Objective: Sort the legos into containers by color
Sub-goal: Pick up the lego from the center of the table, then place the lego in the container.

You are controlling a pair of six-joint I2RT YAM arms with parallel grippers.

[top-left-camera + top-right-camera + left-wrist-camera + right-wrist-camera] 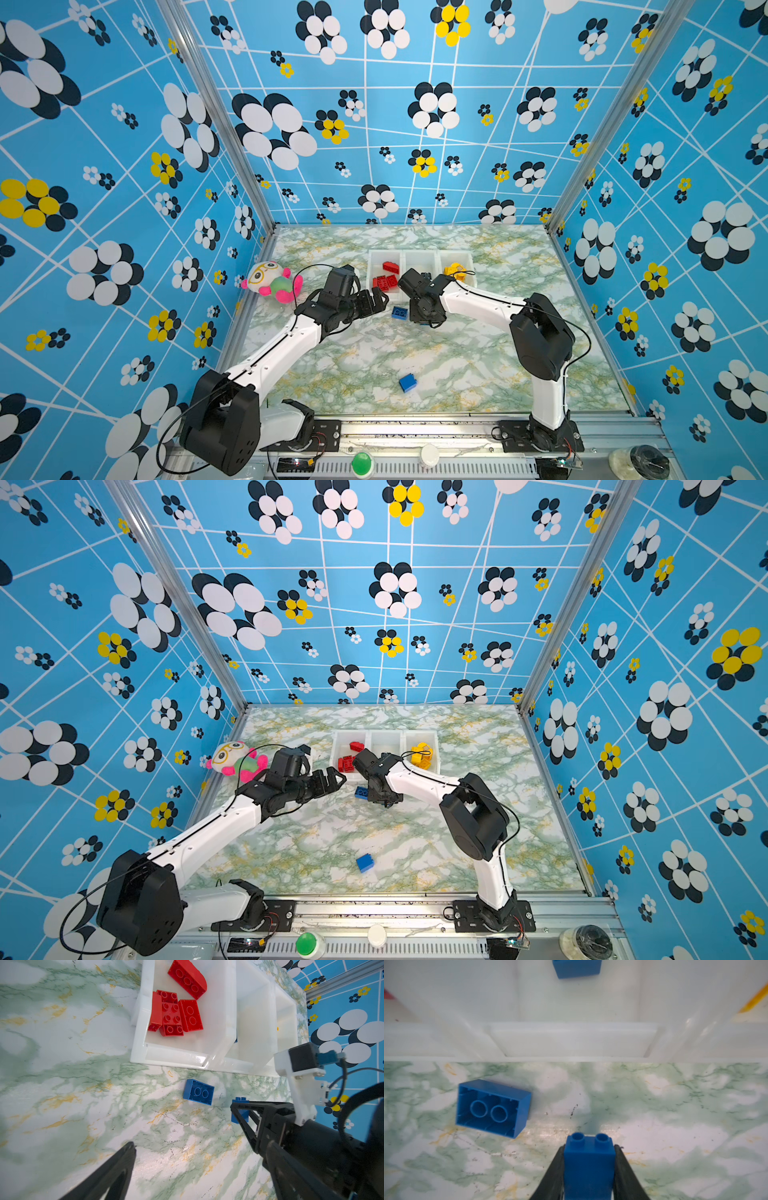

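Three white containers stand in a row: the left one [384,252] holds several red legos [385,280], the middle one [419,262] holds a blue lego [577,969], and the right one [469,259] holds yellow legos [454,271]. My right gripper [589,1147] is shut on a small blue brick [589,1165] just above the table, in front of the middle container. Beside it an upside-down blue brick [400,312] lies on the table. Another blue brick [407,382] lies nearer the front. My left gripper [380,299] hangs open and empty, left of the upside-down brick.
A pink-and-green plush toy [270,282] lies at the table's left edge, behind the left arm. Patterned blue walls close in three sides. A green button [361,462] sits on the front rail.
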